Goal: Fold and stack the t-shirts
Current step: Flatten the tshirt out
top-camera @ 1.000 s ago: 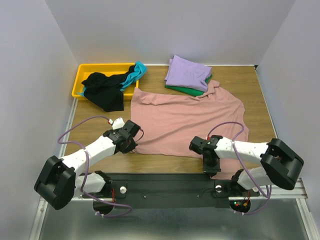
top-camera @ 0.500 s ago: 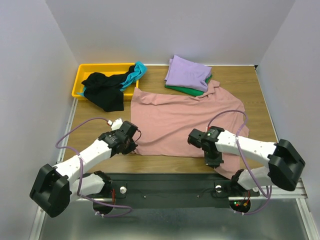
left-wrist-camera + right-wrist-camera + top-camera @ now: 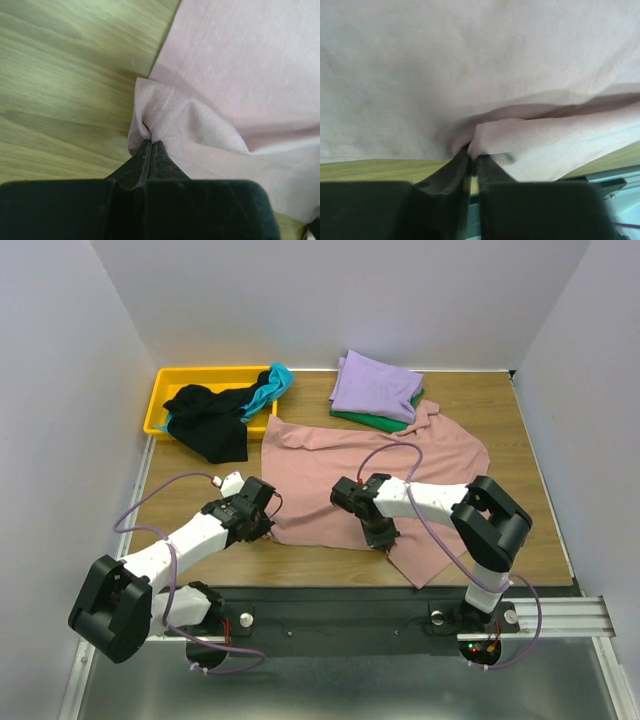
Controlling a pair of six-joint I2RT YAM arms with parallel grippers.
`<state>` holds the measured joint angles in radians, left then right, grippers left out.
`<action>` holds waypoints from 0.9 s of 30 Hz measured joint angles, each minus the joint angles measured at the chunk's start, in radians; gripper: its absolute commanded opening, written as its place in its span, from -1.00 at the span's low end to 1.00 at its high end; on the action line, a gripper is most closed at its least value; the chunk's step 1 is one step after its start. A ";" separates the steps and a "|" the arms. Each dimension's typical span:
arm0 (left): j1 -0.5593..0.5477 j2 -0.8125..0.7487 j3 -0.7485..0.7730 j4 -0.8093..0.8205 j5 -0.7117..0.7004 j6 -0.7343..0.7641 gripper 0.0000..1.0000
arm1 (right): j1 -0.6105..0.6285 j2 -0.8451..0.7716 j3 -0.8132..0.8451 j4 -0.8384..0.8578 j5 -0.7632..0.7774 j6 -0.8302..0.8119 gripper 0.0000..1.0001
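Left end effector (image 3: 151, 146) and right end effector (image 3: 471, 156) pinch the six-o'clock hem of the soft dusty-pink cloth t-shirt (image 3: 330, 470); folding toward twelve seems next.

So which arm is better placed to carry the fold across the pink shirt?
Right, likely: the right end effector is shut on the pink shirt's near hem around mid-width; the left end effector just pinches the near left corner.
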<state>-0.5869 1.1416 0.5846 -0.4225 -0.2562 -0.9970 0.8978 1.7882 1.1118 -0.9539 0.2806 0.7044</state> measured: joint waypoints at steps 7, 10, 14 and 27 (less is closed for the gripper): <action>0.022 0.000 -0.003 0.062 -0.006 0.008 -1.00 | -0.002 -0.033 -0.005 0.038 -0.036 -0.024 0.27; 0.022 0.000 -0.004 0.076 -0.006 0.014 -1.00 | -0.001 -0.161 -0.110 0.107 -0.097 0.008 0.32; 0.025 -0.002 -0.023 0.097 -0.006 0.024 -1.00 | 0.000 -0.336 -0.224 0.105 -0.183 0.064 0.32; 0.026 -0.006 -0.042 0.120 -0.005 0.045 -1.00 | 0.000 -0.370 -0.382 -0.085 -0.185 0.209 0.05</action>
<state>-0.5606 1.1355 0.5426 -0.3027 -0.2615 -0.9516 0.8978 1.4181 0.7300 -1.0393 0.0952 0.9131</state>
